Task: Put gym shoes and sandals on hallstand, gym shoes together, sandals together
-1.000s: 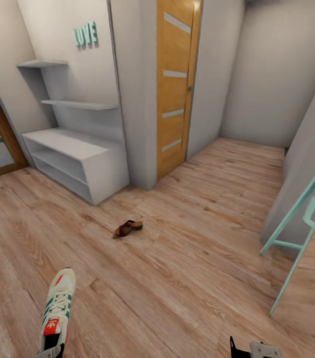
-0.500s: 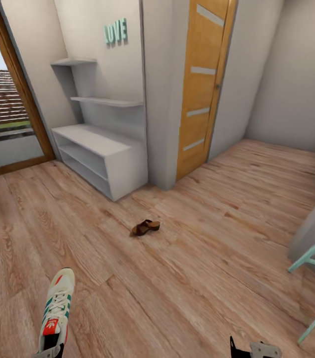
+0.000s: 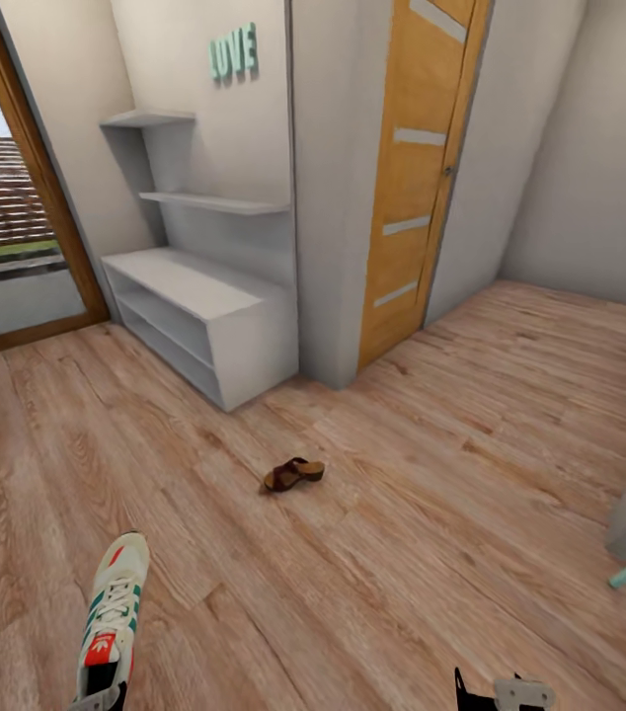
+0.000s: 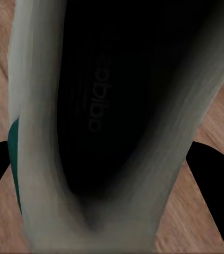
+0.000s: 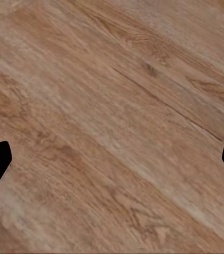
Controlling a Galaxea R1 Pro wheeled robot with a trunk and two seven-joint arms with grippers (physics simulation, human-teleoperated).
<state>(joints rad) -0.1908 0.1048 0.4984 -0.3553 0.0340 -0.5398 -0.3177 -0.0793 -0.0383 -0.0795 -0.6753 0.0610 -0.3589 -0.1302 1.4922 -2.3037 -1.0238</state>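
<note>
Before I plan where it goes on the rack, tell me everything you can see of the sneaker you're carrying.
The gym shoe is white with green side stripes, white laces and a red-orange tongue patch. It points forward, toe away from the robot, above the wood floor. The left gripper holds it at the heel end. The left wrist view looks into its dark opening.
</note>
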